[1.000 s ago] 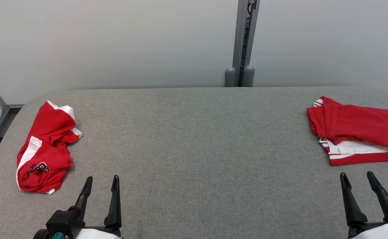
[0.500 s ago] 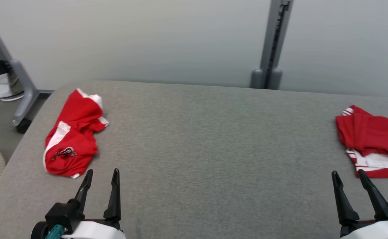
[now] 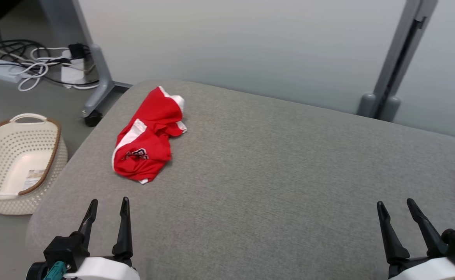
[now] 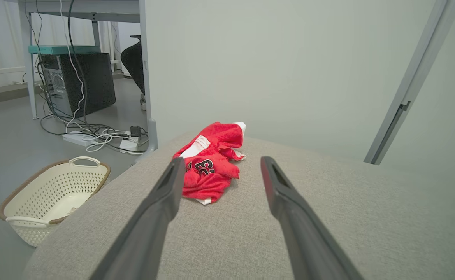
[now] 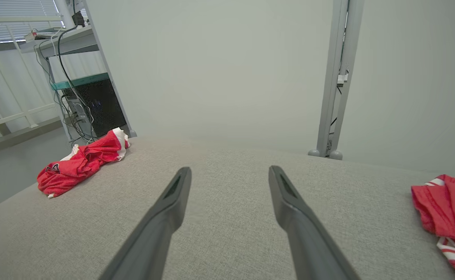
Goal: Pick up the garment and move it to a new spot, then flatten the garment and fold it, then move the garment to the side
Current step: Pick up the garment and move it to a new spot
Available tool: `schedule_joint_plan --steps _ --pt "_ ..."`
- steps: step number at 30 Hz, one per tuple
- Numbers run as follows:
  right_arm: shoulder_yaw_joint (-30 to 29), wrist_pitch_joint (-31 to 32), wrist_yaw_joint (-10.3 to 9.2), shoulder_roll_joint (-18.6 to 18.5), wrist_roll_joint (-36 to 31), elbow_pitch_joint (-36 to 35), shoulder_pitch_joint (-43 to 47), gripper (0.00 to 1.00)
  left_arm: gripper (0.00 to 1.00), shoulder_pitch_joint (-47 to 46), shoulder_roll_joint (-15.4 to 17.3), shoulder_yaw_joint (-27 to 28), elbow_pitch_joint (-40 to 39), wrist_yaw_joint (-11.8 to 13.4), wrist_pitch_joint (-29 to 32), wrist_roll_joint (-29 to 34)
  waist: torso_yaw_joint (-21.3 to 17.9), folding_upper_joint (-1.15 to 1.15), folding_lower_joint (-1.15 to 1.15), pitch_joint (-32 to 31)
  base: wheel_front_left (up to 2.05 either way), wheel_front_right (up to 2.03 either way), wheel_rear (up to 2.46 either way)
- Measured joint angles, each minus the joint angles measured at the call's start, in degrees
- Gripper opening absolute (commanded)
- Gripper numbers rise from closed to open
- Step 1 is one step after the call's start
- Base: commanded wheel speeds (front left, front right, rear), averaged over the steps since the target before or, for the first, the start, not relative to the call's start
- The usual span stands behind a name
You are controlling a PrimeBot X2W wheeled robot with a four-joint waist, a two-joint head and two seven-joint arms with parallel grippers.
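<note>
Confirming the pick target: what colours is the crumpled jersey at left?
Jersey: red, white trim, dark lettering; head view.

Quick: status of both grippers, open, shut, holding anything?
Left gripper: open, holding nothing; the crumpled red-and-white jersey lies ahead of it, untouched.
Right gripper: open, holding nothing.

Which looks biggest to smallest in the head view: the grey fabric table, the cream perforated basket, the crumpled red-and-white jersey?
1. Grey fabric table.
2. Cream perforated basket, narrowly.
3. Crumpled red-and-white jersey; close call, since the basket sits lower.

Pale wall (image 3: 231, 39), grey floor (image 3: 1, 101) — cables (image 3: 36, 70) (tangled) and a basket (image 3: 13, 144).
</note>
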Motion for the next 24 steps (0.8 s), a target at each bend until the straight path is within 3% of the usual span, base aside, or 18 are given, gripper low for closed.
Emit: schedule_joint_plan --steps 6,14,24 --pt "0.64 -0.11 0.01 0.05 0.32 0.41 -0.29 1.0 1.0 0.21 0.33 -0.08 -0.64 0.1 0.49 -0.01 2.31 0.0 0.0 -0.27 0.0 0.0 0.0" --pt "1.34 -0.34 0.0 0.09 0.63 0.75 -0.99 1.0 1.0 0.15 0.4 0.14 -1.65 0.75 1.8 -1.31 1.71 0.0 0.0 0.23 0.0 0.0 0.0" --pt "1.45 -0.13 0.0 -0.55 0.41 -0.26 -3.6 1.0 1.0 -11.51 4.1 1.7 -2.5 0.73 11.21 -2.38 -0.67 0.0 0.0 4.93 0.0 0.0 0.0"
